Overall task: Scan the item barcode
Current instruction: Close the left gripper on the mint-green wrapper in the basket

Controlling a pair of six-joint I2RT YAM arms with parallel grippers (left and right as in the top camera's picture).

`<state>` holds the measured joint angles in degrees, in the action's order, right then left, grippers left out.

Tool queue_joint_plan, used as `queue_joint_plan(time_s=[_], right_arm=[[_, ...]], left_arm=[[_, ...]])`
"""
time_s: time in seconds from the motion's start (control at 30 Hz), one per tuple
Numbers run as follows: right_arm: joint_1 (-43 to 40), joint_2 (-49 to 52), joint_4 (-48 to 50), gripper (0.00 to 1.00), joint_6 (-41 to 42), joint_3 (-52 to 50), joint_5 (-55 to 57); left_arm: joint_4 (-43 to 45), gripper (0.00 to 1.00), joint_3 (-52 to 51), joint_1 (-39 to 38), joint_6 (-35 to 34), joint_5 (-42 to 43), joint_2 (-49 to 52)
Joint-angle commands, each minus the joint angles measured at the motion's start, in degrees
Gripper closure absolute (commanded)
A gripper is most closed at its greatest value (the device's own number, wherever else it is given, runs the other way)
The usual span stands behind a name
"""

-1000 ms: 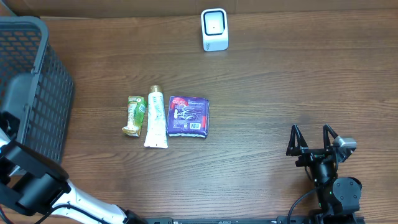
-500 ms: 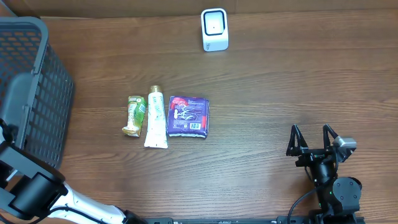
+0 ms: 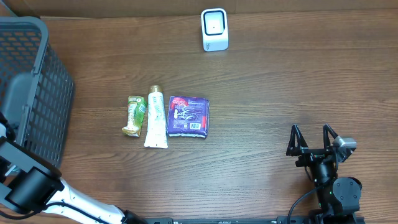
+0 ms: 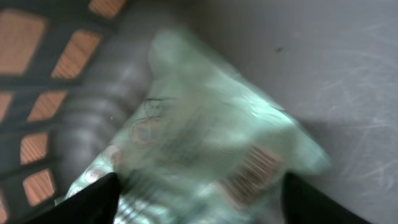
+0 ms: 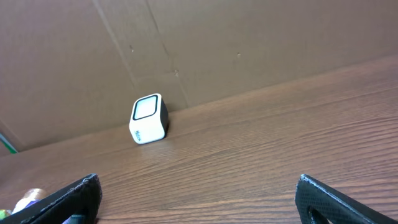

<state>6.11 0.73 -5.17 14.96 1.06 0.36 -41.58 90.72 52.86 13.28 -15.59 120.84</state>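
Pale green packet [image 4: 205, 143], barcode up, lies blurred inside the basket [image 3: 43, 93] under the left gripper [image 4: 200, 186], fingers spread, while right of the basket sit sachet [image 3: 133, 116], tube [image 3: 156, 117], purple pack [image 3: 189, 116], scanner [image 3: 214, 29] and, farthest, the wide-open right gripper [image 3: 310, 129].

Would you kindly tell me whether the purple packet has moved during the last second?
No. The purple packet still lies beside the white tube, in the same spot relative to the scanner.

No legible text anywhere
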Motion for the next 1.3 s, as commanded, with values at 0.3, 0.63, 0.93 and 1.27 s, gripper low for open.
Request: queue_joint_plan(time_s=[0.3, 0.63, 0.93, 1.27], right_arm=[[0.37, -0.57, 0.37, 0.0, -0.22, -0.61, -0.04], [0.37, -0.57, 0.37, 0.0, -0.2, -0.61, -0.04], [0.37, -0.57, 0.37, 0.0, -0.22, -0.61, -0.04], [0.37, -0.57, 0.37, 0.0, -0.22, -0.61, -0.04]], left_arm=[[-1.77, 0.96, -0.02, -0.55, 2.08, 0.55, 3.87], [-9.9, 0.96, 12.11, -6.6, -5.29, 2.6, -0.13], [-14.08, 0.96, 29.49, -15.69, -9.88, 2.58, -13.31], [-17.25, 0.96, 31.43, -32.28, -16.22, 4.74, -27.65]])
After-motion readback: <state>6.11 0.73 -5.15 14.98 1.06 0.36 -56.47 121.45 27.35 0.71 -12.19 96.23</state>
